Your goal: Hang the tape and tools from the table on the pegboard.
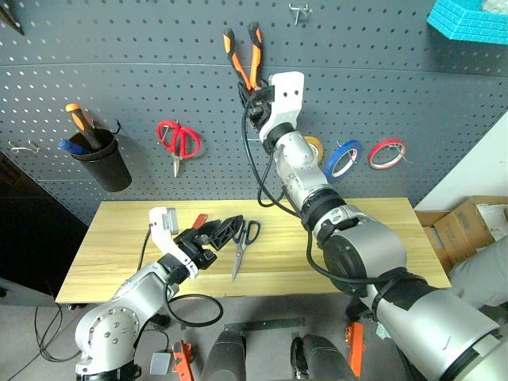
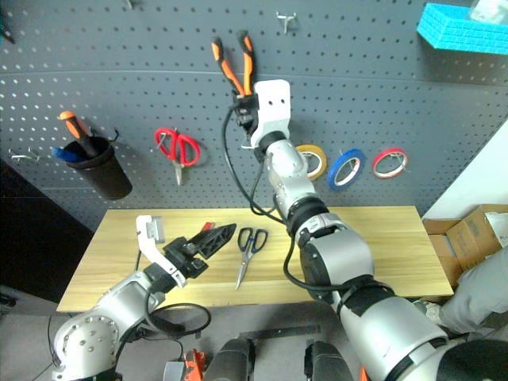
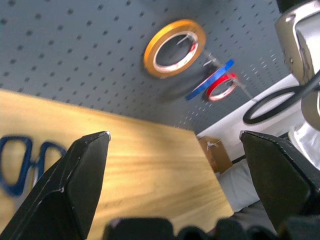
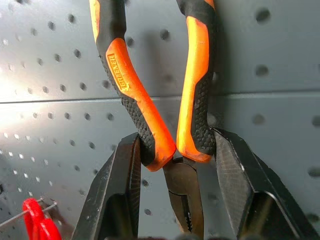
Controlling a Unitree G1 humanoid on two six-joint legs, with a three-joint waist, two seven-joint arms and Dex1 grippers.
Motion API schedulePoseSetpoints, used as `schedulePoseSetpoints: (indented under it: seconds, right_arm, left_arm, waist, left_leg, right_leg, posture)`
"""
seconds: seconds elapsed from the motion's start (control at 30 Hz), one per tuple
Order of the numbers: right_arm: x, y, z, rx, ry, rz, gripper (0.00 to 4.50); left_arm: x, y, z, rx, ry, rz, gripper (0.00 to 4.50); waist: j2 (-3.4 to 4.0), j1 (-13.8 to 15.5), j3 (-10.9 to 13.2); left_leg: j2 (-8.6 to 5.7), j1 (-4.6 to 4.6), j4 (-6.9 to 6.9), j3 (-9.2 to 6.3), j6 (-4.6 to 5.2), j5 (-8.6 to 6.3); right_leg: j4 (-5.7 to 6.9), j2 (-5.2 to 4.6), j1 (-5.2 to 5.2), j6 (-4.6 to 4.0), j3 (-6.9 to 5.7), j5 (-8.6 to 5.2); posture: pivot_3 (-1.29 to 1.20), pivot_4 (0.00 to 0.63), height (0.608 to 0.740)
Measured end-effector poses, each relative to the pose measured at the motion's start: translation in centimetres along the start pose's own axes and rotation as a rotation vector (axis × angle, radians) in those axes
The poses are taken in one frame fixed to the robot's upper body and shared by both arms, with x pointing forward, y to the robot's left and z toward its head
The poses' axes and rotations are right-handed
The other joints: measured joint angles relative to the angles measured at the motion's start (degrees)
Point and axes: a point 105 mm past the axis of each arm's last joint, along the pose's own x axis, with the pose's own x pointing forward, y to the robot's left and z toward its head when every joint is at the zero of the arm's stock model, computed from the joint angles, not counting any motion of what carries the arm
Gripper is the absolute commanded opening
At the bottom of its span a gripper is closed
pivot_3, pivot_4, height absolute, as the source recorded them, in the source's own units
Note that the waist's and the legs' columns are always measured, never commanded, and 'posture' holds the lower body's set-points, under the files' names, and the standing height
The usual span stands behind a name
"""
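Two tools | right tool (image 4: pixel 175 165): clamped on pliers (image 4: pixel 155 90) | left tool (image 3: pixel 175 165): wide open, empty

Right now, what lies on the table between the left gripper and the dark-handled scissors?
Nothing: in the right eye view, bare table separates the open left gripper from the scissors.
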Motion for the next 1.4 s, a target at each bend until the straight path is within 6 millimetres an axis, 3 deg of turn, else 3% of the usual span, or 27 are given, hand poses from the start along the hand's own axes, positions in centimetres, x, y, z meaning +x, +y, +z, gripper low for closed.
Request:
schedulePoseSetpoints:
  seconds: [0.4, 0.8, 1.0, 1.27, 1.3, 1.4]
  right_arm:
    - [-0.2, -0.4, -0.3, 0.007, 0.006, -0.016, 1.73]
    - [-2.8, -1.3, -5.1, 0.004, 0.141, -0.042, 1.73]
    - [-2.9, -1.1, -5.4, -0.027, 0.165, -0.025, 1.73]
    - [-3.0, -0.4, -5.8, -0.081, 0.187, 0.038, 4.3]
    - [-3.1, -0.4, -5.8, -0.082, 0.186, 0.046, 4.48]
    - [-3.4, -0.5, -5.8, -0.076, 0.178, 0.06, 4.48]
  left_arm:
    - [-1.6, -0.3, -0.2, -0.002, 0.015, 0.033, 4.5]
    - [-1.7, -0.3, 0.0, -0.005, 0.017, 0.043, 4.5]
    - [-1.4, -0.5, 0.1, 0.001, 0.015, 0.028, 4.5]
    - [-0.4, -0.8, 0.5, 0.016, 0.006, 0.004, 4.5]
    - [-0.1, -0.6, 0.4, 0.016, 0.01, 0.004, 4.5]
    - [0.2, -0.4, 0.5, 0.029, 0.014, 0.005, 4.5]
  waist:
    - [0.14, 1.4, 1.3]
    - [0.2, 2.2, 1.8]
    - [0.21, 2.3, 1.8]
    - [0.19, 2.1, 1.7]
    - [0.19, 2.0, 1.7]
    - [0.18, 2.0, 1.7]
  left_leg:
    - [0.04, 0.02, -0.01, -0.09, 0.01, 0.0]
    - [0.03, -0.24, -0.06, -0.09, 0.0, 0.0]
    - [0.04, -0.25, -0.06, -0.1, 0.0, 0.0]
    - [0.04, -0.25, -0.05, -0.09, 0.0, 0.0]
    - [0.04, -0.25, -0.05, -0.1, 0.0, 0.0]
    - [0.01, -0.25, -0.01, -0.13, 0.0, 0.0]
  right_leg:
    - [0.02, -0.01, -0.02, -0.17, 0.01, -0.12]
    - [-0.13, -0.02, -0.19, -0.18, -0.02, -0.13]
    - [-0.12, -0.02, -0.21, -0.18, -0.02, -0.13]
    - [-0.13, -0.01, -0.21, -0.18, -0.04, -0.14]
    - [-0.12, -0.01, -0.21, -0.18, -0.04, -0.13]
    - [-0.11, -0.02, -0.16, -0.18, -0.05, -0.13]
  posture:
    - [0.42, 0.194, 0.74]
    - [0.41, 0.193, 0.74]
    - [0.39, 0.189, 0.74]
    - [0.35, 0.176, 0.74]
    - [0.35, 0.174, 0.74]
    - [0.32, 0.169, 0.74]
